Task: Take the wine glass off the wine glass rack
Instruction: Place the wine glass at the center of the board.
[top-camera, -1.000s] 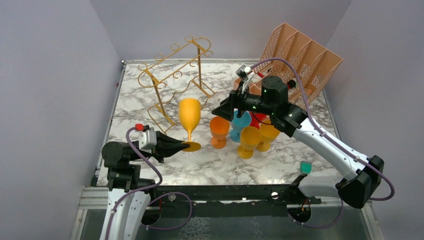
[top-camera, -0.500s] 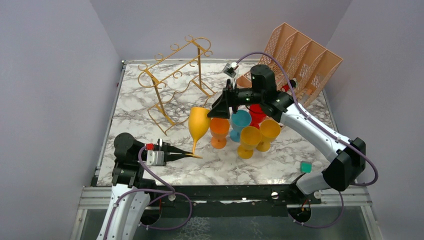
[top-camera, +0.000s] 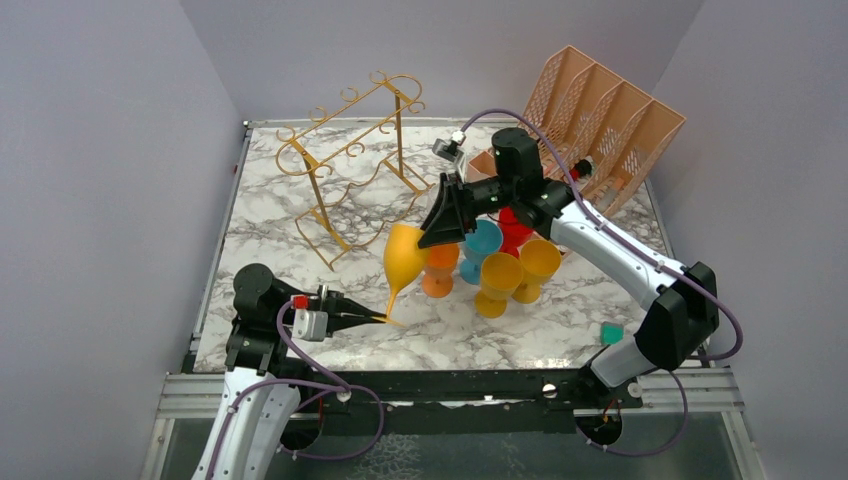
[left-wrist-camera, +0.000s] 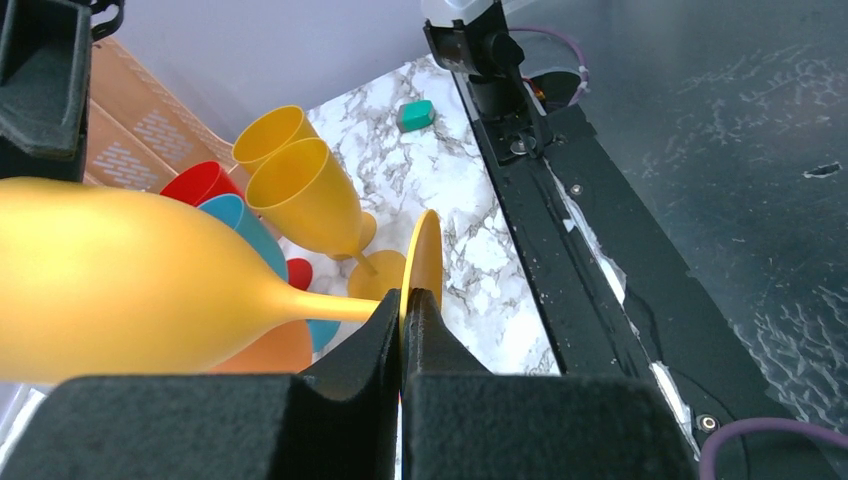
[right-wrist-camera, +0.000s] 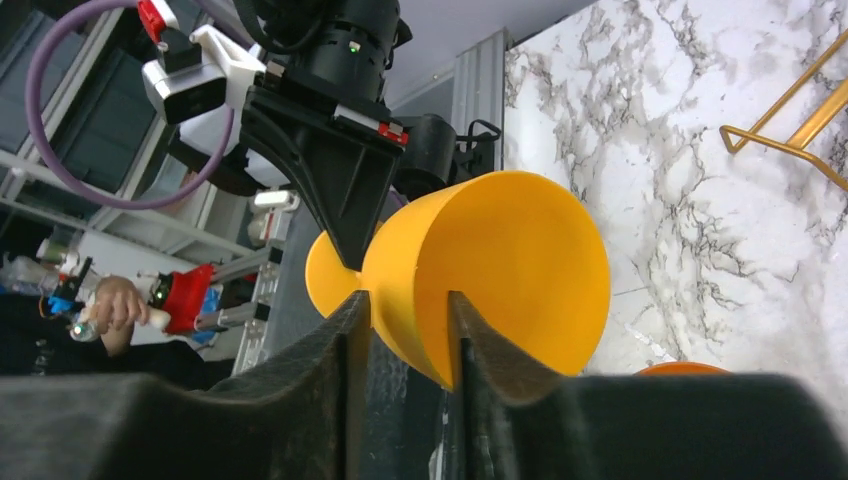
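**Yellow wine glass off the rack, tilted between both arms**

The marble worktop (top-camera: 270, 230) is walled on its left, far and right sides; only the near edge, where the arms are bolted, is open. The wine glass rack (top-camera: 340, 165) takes up the far-left part. A peach file organizer (top-camera: 610, 120) leans in the far-right corner. Bare marble lies along the left edge beside the rack, and in a band along the near edge in front of the grouped glasses.

Count: one gold wire rack, one organizer and one small teal block (top-camera: 611, 333) near the right arm's base. There are seven glasses in all, one of them see-through, behind the right end effector. Five stand bunched at mid-worktop: one orange glass (top-camera: 440, 265), one blue glass (top-camera: 482, 240), one red glass (top-camera: 515, 225) and two yellow glasses (top-camera: 500, 275).

The last, the wine glass (top-camera: 403, 258), is clear of the rack, near its closest foot and just beside the orange glass. Its long axis is tilted, with the foot low and toward the near edge and the bowl higher and farther. The mouth faces up and away, toward the right arm.

The left end effector (left-wrist-camera: 403, 300) is clenched on the rim of the glass's foot disc (left-wrist-camera: 422, 265). The right end effector (right-wrist-camera: 405, 310) has its fingers (right-wrist-camera: 350, 340) apart, with part of the bowl between them; whether they press on it cannot be told.
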